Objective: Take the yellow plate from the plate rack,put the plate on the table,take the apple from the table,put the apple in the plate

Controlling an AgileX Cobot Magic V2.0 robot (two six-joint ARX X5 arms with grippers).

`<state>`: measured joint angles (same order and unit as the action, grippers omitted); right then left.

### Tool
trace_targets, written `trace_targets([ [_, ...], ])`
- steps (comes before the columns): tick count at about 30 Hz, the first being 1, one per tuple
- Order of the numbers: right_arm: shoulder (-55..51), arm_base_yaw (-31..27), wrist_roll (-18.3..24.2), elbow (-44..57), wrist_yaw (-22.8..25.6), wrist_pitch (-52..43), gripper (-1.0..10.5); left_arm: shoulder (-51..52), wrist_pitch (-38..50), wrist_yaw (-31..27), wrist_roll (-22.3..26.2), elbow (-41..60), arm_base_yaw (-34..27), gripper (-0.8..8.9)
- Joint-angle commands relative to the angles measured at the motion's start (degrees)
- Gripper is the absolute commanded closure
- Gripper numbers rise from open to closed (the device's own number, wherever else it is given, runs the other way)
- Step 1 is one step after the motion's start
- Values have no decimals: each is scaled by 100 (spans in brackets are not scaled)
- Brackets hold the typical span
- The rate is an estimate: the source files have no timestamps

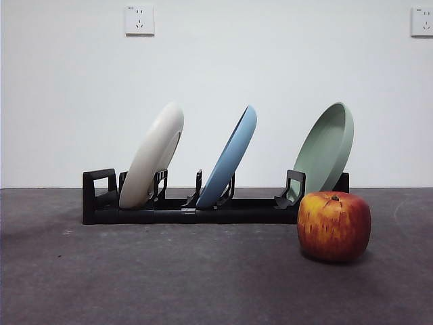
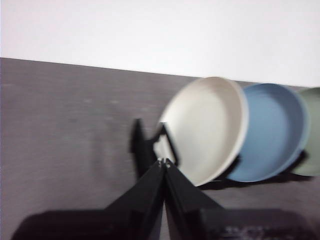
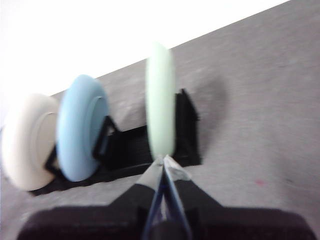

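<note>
In the middle of the front view you see the long low black plastic plate rack (image 1: 196,210), which stands on the flat dark grey matte table (image 1: 169,277) in front of a white wall. In its leftmost slot, just after the looped end bracket, the large round cream yellow plate (image 1: 152,156) leans on its edge, tilted to the right. Next to it, in the middle slot, the round light blue plate (image 1: 230,157) leans in the same way, and the two plates are apart from each other. In the last slot stands the round sage green plate (image 1: 327,149), also tilted to the right. On the right, in front of this end of the rack, the red apple with yellow-orange streaks and a short dark stem (image 1: 334,225) rests on the table and is not touching the rack. No arm shows in the front view. In the left wrist view, your left gripper (image 2: 163,161) has its two black jaws closed together, holding nothing, and it hangs above the table near the cream plate. In the right wrist view, your right gripper (image 3: 163,159) is also closed with the tips together and empty, close to the green plate; this view is blurred.
</note>
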<state>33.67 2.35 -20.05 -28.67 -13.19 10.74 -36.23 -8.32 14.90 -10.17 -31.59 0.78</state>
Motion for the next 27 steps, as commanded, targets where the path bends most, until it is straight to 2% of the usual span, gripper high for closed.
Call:
trace_targets([
  [1, 568, 11, 181, -457, -455, 35, 949, -728, 24, 581, -39, -503, -11, 819],
  [6, 1392, 13, 595, -1167, -1213, 393, 949, -1794, -212, 1257, -39, -1360, 37, 819],
  [10, 1978, 13, 841, -1655, -1714, 699, 945, -2634, -505, 1512, -28, -2083, 205, 817],
  [13, 2273, 26, 942, -1891, -1845, 800, 908, -3189, -739, 1543, -7, -2603, 415, 784],
  [16, 2457, 48, 944, -2033, -1838, 813, 723, -3683, -925, 1502, 92, -3084, 660, 599],
  [17, 2500, 48, 944, -2070, -1836, 822, 675, -3827, -970, 1469, 101, -3226, 734, 572],
  [22, 2566, 50, 944, -2122, -1827, 822, 658, -4559, -1309, 1019, 142, -4015, 1200, 559],
  [27, 2566, 50, 944, -2122, -1825, 824, 659, -5342, -1650, 839, 229, -4795, 1550, 561],
])
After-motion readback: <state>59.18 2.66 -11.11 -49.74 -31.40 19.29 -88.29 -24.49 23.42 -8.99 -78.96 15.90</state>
